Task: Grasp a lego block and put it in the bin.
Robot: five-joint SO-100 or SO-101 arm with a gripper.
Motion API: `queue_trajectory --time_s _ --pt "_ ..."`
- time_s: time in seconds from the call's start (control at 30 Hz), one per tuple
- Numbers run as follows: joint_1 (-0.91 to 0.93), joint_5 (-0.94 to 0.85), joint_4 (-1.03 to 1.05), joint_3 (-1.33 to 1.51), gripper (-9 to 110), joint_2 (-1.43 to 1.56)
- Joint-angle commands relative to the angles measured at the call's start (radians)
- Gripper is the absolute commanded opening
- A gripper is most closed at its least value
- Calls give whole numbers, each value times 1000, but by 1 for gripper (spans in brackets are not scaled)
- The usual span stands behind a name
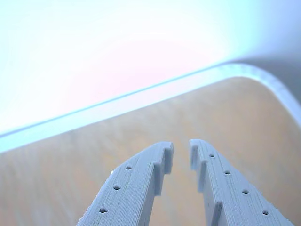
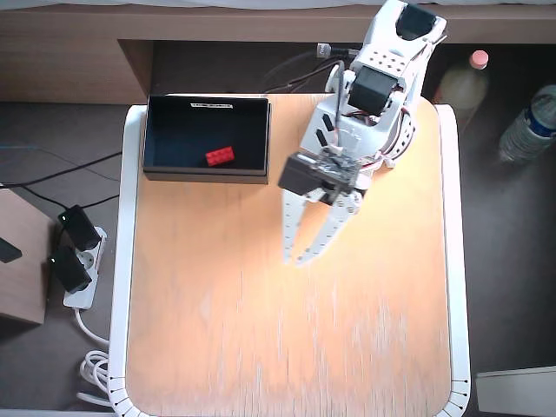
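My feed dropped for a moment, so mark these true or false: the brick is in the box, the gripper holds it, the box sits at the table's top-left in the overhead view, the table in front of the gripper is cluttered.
1. The red brick lies inside the black box. True.
2. The gripper holds the brick. False: nothing sits between its fingers, in either view.
3. The box sits at the table's top-left in the overhead view. True.
4. Clutter lies in front of the gripper. False: only bare wood shows there.

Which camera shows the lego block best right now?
The overhead view: the lego block lies in plain sight inside the bin, clear of the gripper. The wrist view shows none of it, only fingers and bare table.
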Motion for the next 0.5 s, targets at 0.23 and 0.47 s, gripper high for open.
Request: queue_trajectory --time_s 0.23,0.47 --pt "-219 32 -32 238 0 160" --pt "-304 51 -34 453 0 270"
